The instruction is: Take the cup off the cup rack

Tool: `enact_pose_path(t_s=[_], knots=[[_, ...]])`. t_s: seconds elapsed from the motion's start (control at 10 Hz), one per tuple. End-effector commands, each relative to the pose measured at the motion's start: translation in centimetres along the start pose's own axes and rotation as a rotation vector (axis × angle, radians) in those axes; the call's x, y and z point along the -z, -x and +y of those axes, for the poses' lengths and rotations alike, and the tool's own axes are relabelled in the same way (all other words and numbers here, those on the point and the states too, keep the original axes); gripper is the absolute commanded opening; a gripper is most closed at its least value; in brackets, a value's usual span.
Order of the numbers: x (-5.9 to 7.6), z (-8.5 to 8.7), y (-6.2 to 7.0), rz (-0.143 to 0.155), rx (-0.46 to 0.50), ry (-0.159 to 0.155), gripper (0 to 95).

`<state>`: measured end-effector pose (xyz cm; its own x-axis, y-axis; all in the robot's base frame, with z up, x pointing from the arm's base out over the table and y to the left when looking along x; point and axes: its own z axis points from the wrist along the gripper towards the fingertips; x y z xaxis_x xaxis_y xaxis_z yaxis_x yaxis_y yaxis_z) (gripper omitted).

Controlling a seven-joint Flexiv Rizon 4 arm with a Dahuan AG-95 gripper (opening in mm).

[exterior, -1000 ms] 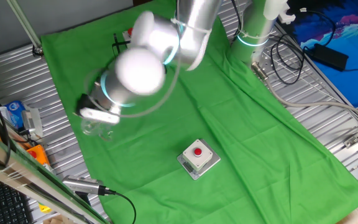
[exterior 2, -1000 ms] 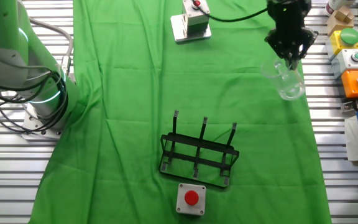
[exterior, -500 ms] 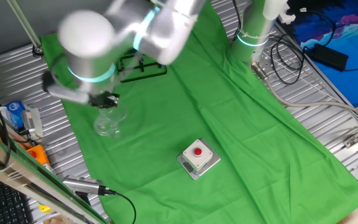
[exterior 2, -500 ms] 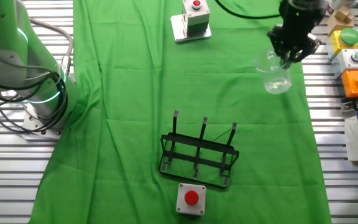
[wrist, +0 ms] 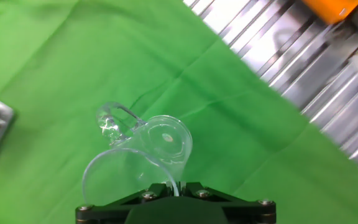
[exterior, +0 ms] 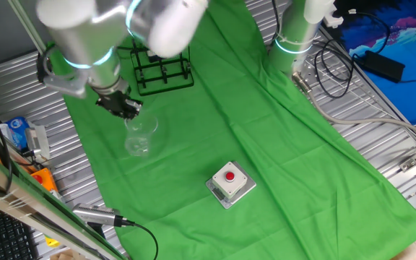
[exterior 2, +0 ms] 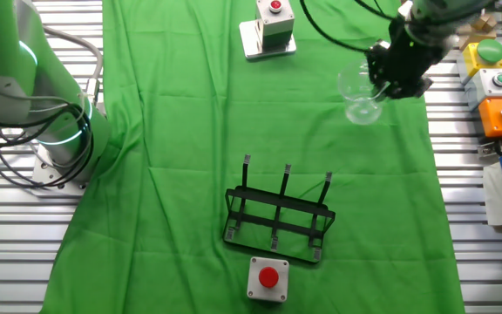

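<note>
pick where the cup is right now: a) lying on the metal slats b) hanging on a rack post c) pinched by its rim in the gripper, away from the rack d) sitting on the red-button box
c: the gripper pinches the cup by its rim over the green cloth, and the cup rack stands apart with bare posts.

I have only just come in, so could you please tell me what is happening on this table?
The robot arm is holding a clear cup by its rim in its claw. The cup is already off the black wire rack, which stands with nothing on it further along the green cloth. In the hand view the claw is closed on the cup's wall, with the little handle off to one side. The cup hangs clear of the cloth. A grey box with a red button sits nearby.
</note>
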<state>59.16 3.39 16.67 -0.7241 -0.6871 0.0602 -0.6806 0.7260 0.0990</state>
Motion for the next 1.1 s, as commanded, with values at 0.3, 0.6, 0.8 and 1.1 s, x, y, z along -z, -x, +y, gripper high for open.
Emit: enact_pose_path(t_s=[0.3, 0.6, 0.8, 1.1], knots=[[-0.13, 0.31, -0.60, 0.057, -0.076, 0.103, 0.0], [-0.14, 0.30, -0.59, 0.048, -0.082, 0.100, 0.0], [-0.15, 0.31, -0.59, 0.050, -0.078, 0.098, 0.0], [-0.20, 0.32, -0.63, 0.053, -0.079, 0.097, 0.0]])
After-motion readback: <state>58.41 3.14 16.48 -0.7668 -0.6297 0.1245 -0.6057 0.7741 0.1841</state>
